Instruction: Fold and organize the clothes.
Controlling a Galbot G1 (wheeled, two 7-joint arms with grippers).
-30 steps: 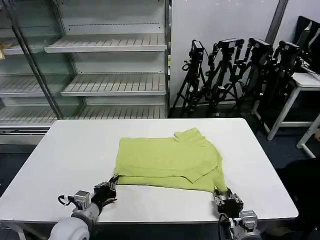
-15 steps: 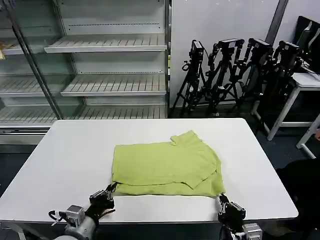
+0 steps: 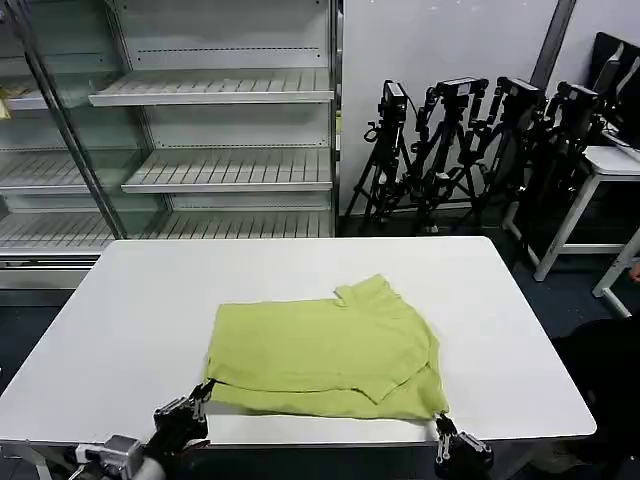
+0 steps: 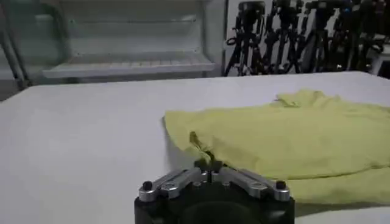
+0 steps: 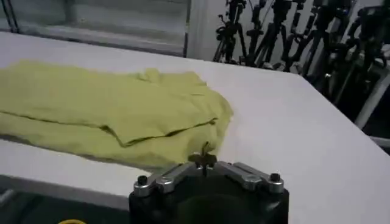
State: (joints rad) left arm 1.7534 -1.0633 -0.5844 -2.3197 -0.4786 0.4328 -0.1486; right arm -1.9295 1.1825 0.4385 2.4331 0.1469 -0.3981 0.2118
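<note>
Left gripper (image 3: 203, 392) and right gripper (image 3: 441, 424), fingers pressed together, each pinch a near corner of the folded lime T-shirt (image 3: 325, 345) at the white table's (image 3: 150, 300) front edge.

White table (image 3: 140, 300): bare surface left, right and behind the folded T-shirt (image 3: 325, 350), open to passage. Shelving (image 3: 200, 130) and tripods (image 3: 470, 140) stand beyond the table's far edge, seemingly well apart.

Empty shelving (image 3: 215, 95), tripods (image 3: 470, 150), white table (image 3: 140, 300)
</note>
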